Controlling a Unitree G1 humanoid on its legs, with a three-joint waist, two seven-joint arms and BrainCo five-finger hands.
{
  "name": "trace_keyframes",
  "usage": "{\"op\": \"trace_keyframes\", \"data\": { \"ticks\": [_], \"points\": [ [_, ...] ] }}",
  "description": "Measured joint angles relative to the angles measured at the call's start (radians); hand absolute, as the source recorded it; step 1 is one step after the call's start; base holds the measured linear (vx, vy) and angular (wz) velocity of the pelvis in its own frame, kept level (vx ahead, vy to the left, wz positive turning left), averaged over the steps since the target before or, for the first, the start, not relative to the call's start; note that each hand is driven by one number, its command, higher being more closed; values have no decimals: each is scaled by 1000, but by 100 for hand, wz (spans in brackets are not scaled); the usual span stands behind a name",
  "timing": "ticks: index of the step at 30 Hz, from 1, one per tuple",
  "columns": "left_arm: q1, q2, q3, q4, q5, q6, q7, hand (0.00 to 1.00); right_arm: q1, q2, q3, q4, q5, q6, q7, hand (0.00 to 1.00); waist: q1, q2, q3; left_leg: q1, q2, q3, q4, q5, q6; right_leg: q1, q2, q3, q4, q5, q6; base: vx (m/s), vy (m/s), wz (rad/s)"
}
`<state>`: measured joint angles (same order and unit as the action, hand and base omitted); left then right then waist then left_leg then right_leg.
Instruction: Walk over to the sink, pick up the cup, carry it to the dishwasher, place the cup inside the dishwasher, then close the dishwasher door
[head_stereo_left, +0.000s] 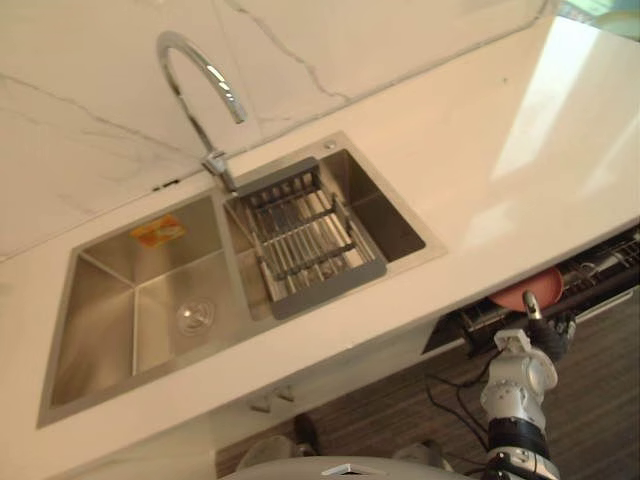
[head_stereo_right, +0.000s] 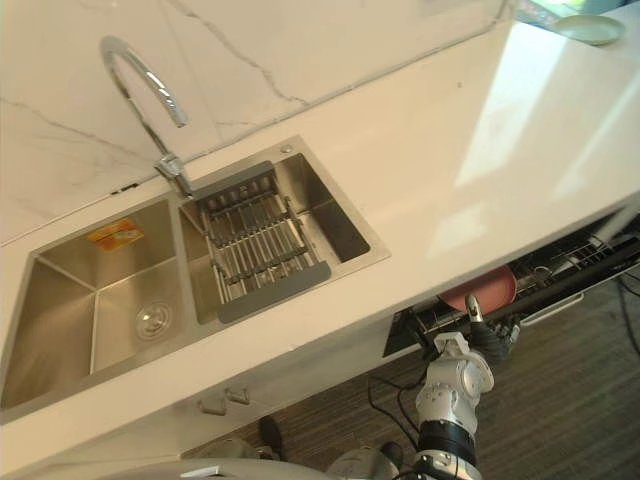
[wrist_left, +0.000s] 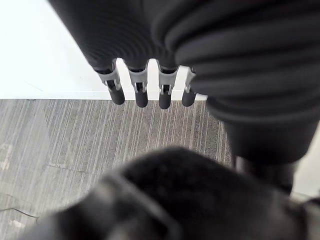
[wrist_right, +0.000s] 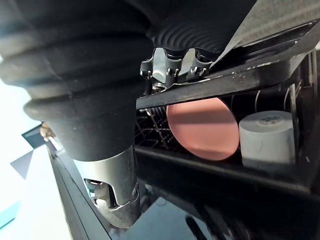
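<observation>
A white cup (wrist_right: 265, 137) stands in the dishwasher's dark wire rack (wrist_right: 150, 130), next to a pink plate (wrist_right: 202, 127). The same pink plate (head_stereo_left: 525, 290) shows under the counter edge, inside the partly open dishwasher (head_stereo_left: 600, 265). My right hand (head_stereo_left: 550, 335) is up against the dark edge of the dishwasher door (wrist_right: 225, 82), just below the plate. That edge hides the far part of the hand. My left hand (wrist_left: 140, 85) hangs over the striped floor, fingers straight and holding nothing.
A steel double sink (head_stereo_left: 100, 300) sits in the pale counter (head_stereo_left: 480, 130), with a curved faucet (head_stereo_left: 195, 70) behind it and a drain rack (head_stereo_left: 310, 240) across its right basin. A green dish (head_stereo_right: 590, 28) rests at the counter's far right. Striped floor (head_stereo_right: 560, 400) lies below.
</observation>
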<state>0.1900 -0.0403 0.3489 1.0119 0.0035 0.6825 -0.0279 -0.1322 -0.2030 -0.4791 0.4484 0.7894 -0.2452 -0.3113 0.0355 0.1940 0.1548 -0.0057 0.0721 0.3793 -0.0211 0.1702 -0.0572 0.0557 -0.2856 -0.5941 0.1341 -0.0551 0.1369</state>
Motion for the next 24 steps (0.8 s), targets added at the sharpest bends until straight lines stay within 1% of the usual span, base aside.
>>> {"op": "trace_keyframes", "data": {
  "ticks": [1,2,4,6,7,10,11,12,13,15,16,17,18,19,20,21,22,23,24],
  "points": [
    [0,-1,0,1,0,-7,0,0,-9,0,6,0,1,0,3,0,9,0,0,-5,-5,-5,0,9,6,2,-4,-8,3,0,0,-57,-3,28],
    [0,-1,0,1,0,-10,1,0,-19,1,7,0,2,-1,8,0,11,1,0,-11,-9,-10,1,15,10,5,-7,-17,5,0,0,-24,5,31],
    [1,-4,0,2,0,-29,5,0,-70,7,2,5,31,-25,30,0,21,1,-1,-33,-15,-30,0,26,8,-5,-18,-43,20,-2,1,-40,24,35],
    [3,-9,0,5,0,-46,19,0,-68,6,8,3,65,-56,71,0,19,1,-1,-48,-19,-37,-1,27,8,-16,-24,-53,36,-5,2,-57,60,24],
    [3,-10,1,13,1,-58,23,0,-72,5,8,3,103,-59,73,0,20,3,-2,-54,-20,-51,-1,27,8,-20,-26,-57,44,-5,2,-58,62,18],
    [3,-13,1,22,2,-77,28,0,-72,3,8,4,160,-59,70,0,22,9,-6,-62,-20,-60,-1,26,6,-20,-28,-72,55,-6,1,-71,48,18],
    [4,-20,1,22,2,-91,35,0,-72,5,8,4,164,-66,70,0,25,19,-7,-62,-12,-72,-1,8,-15,-21,-23,-73,62,-7,0,-85,48,12],
    [6,-24,1,22,2,-97,40,0,-71,5,9,4,166,-70,70,0,26,25,-11,-62,-7,-75,0,-12,-24,-23,-18,-73,65,-7,0,-50,35,3],
    [9,-30,2,22,3,-104,46,0,-67,5,13,6,166,-73,69,0,28,31,-15,-63,-1,-74,2,-38,-9,-24,-11,-73,68,-8,-1,-34,22,-9],
    [17,-32,3,21,4,-124,50,0,-29,2,79,5,156,-86,74,0,34,28,-16,-57,7,-54,4,-50,-5,-21,-2,-63,63,-6,-1,-10,-3,-16],
    [24,-33,4,20,1,-140,63,0,19,2,137,0,143,-103,96,0,33,23,-18,-47,13,-40,3,-59,-4,-14,6,-60,58,-7,-1,25,-41,-20],
    [34,-33,3,21,-21,-166,88,0,71,9,191,1,118,-106,134,0,33,11,-26,-43,21,-26,4,-62,-10,-10,12,-53,57,-10,4,31,-50,-20],
    [42,-32,3,19,-35,-180,99,0,97,14,216,1,101,-104,153,0,32,3,-31,-39,26,-23,5,-63,-12,-8,15,-51,56,-12,5,50,-65,-18],
    [58,-24,3,18,-83,-209,122,0,155,30,266,7,60,-95,195,0,28,-14,-44,-27,34,-22,5,-65,-17,2,22,-50,55,-21,3,90,-77,-10],
    [74,-15,2,17,-155,-217,115,0,201,51,319,45,9,-85,233,0,23,-33,-65,-20,41,-22,4,-64,-18,8,28,-52,56,-27,-4,110,-86,-4],
    [86,-10,2,15,-206,-219,113,0,216,65,331,73,-23,-77,250,0,23,-39,-70,-14,44,-23,3,-63,-18,13,31,-53,56,-32,-4,110,-88,0],
    [103,-8,3,16,-306,-233,112,0,238,83,352,144,-83,-51,279,0,25,-44,-76,-7,47,-26,2,-63,-19,19,33,-57,59,-41,-3,79,-85,7],
    [110,-8,3,21,-377,-257,118,0,249,101,358,223,-138,-27,294,0,31,-44,-77,4,48,-31,-1,-62,-22,22,33,-64,62,-48,-4,70,-75,10],
    [113,-8,3,22,-404,-268,118,0,252,113,357,262,-163,-12,300,0,36,-44,-76,5,48,-34,-2,-61,-26,24,33,-67,62,-50,-4,53,-52,14]
  ]
}}
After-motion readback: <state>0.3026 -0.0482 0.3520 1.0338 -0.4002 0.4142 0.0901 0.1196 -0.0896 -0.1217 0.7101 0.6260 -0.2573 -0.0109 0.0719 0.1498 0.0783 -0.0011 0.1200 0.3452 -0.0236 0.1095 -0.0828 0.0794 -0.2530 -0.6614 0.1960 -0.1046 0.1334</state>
